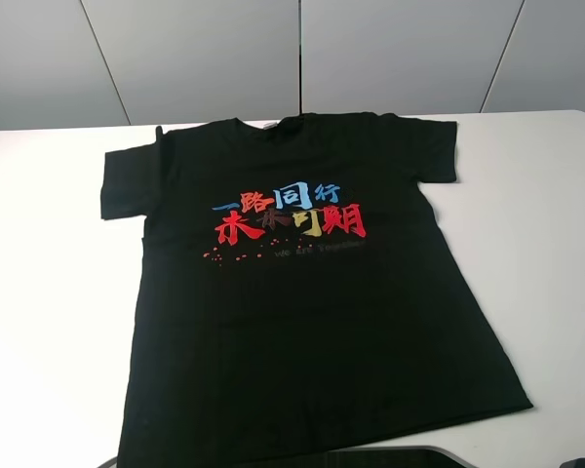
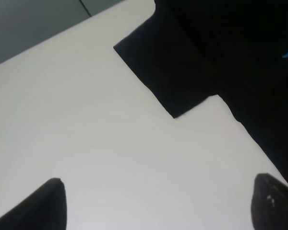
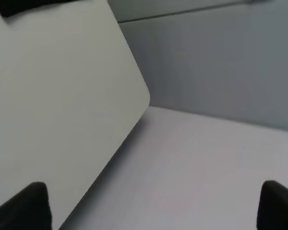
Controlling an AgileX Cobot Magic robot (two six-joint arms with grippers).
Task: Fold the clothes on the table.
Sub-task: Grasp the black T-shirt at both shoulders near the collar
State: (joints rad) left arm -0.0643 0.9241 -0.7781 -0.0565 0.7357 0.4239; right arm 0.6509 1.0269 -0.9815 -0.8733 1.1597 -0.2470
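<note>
Right now blk T-shirt [image 1: 302,331] is lying flat, print up, mid table [image 1: 49,322]; L gripper [image 2: 158,206] & R gripper [image 3: 153,206] are both hovering w/ jaws spread wide, holding nothing.

Grey small print [image 1: 317,252] on T-shirt [image 1: 312,341] illegible

Far side: grey matte wall panels [image 1: 195,58], split by thin dark seams. One vertical seam [image 1: 300,54] sits near the middle, with slanted ones to the left and right. A white smooth desk [image 1: 49,322] fills the rest of the high view, its far-right corner rounded. In the right wrist view a pale grey floor [image 3: 206,182] lies past the desk's rounded corner and meets a grey wall [image 3: 221,72] marked by one thin seam. Light is even and soft, with a mild sheen on the desk.
</note>
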